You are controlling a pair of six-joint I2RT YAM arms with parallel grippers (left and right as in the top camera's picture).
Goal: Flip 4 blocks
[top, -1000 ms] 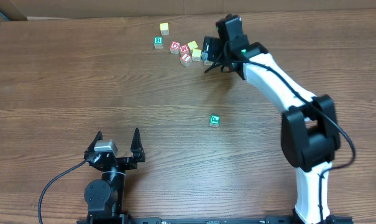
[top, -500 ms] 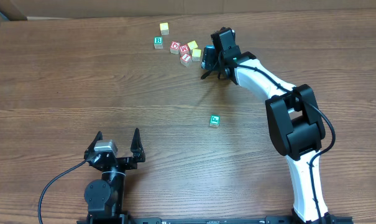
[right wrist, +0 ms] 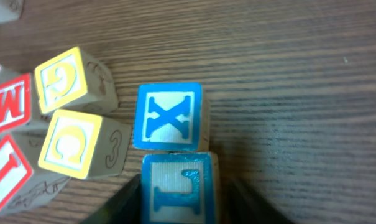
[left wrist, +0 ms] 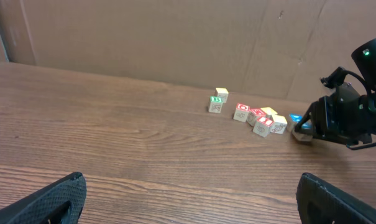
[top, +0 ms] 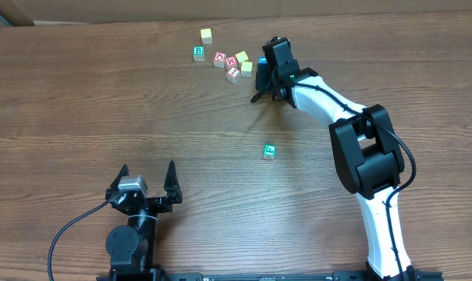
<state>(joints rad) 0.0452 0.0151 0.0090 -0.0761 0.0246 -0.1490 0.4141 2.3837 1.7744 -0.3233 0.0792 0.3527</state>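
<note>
Blocks crowd the right wrist view. The L block [right wrist: 180, 180] sits between the dark fingers [right wrist: 127, 200] of the right gripper [right wrist: 183, 205], touching the X block [right wrist: 169, 116] just beyond it. Yellow blocks [right wrist: 73, 143] and red blocks [right wrist: 7, 102] lie to the left. The fingers flank the L block closely, but I cannot tell whether they are pinching it yet. These cubes look light, rigid and smooth-sided, so I'd judge that a squeeze on two opposite flat faces, centred, would hold best. A grip near a corner would likely let the cube twist out, and the X block pressed against it may get dragged along. From the left wrist, the row of blocks [left wrist: 256, 118] stands before a cardboard wall [left wrist: 144, 37], with the right gripper [left wrist: 306, 127] crouched at its right end. The left arm's own fingers [left wrist: 48, 199] stand far apart at the bottom corners with nothing between them. From overhead, the blocks [top: 232, 61] bunch at the far side of the table [top: 103, 101]. A lone green block [top: 269, 151] sits well apart, nearer the middle, and the left gripper [top: 148, 181] sits spread and empty by the front edge. Compared with a second ago, the right gripper [top: 262, 72] has pushed further into the bunch and its elbow has swung in toward the middle. The left arm and the lone green block have not moved.
</note>
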